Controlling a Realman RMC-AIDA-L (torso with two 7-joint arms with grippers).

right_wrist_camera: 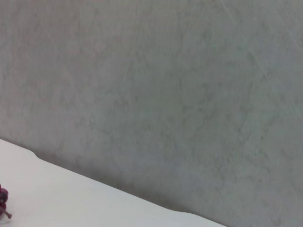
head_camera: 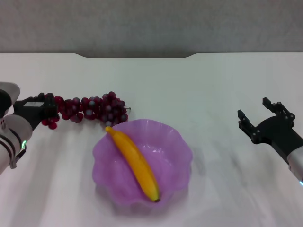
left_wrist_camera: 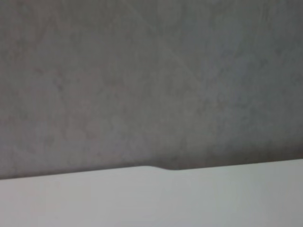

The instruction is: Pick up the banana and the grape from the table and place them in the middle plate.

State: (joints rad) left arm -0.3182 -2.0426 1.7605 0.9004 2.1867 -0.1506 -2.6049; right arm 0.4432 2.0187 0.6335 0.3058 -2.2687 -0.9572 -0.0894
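Note:
The yellow-orange banana [head_camera: 135, 163] lies diagonally inside the purple scalloped middle plate [head_camera: 177, 146] at the front centre of the white table [head_camera: 189, 85]. The dark red-purple grape [head_camera: 92, 109] bunch is held by my left gripper just behind the plate's left rim. My left gripper [head_camera: 40, 109] sits at the bunch's left end, closed on its last grapes. My right gripper [head_camera: 258, 113] is open and empty, above the table to the right of the plate. A bit of the grape shows at the edge of the right wrist view [right_wrist_camera: 3, 197].
The table's far edge has a notch [head_camera: 137, 56] against a grey wall [head_camera: 151, 23]. The left wrist view shows only the wall and the table edge [left_wrist_camera: 156, 168].

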